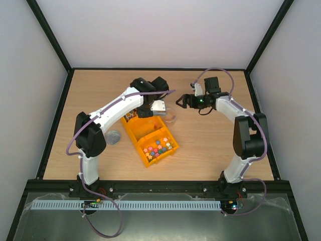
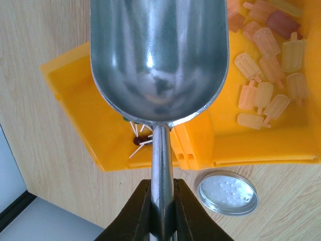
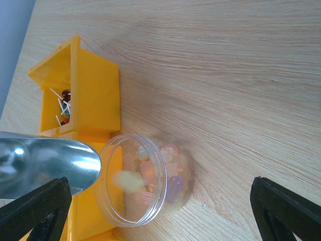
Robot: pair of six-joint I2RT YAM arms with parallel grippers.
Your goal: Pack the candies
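Note:
My left gripper (image 2: 161,211) is shut on the handle of a metal scoop (image 2: 159,55), whose bowl is empty. It hangs over the yellow bin (image 2: 75,85) of pastel popsicle-shaped candies (image 2: 266,75). In the top view the scoop (image 1: 159,106) points at a clear jar (image 1: 171,116). The jar (image 3: 145,178) holds several such candies, and one pale candy (image 3: 125,181) is blurred at its mouth beside the scoop tip (image 3: 50,160). My right gripper (image 3: 160,221) is open and empty, apart from the jar. No gold twisted-wrapper sweets show.
A small bin compartment holds brown and red lollipops (image 3: 64,103) on white sticks. The near yellow bin (image 1: 159,146) holds coloured star sweets. The jar's metal lid (image 2: 227,193) lies on the table left of the bins, and it also shows in the top view (image 1: 114,137).

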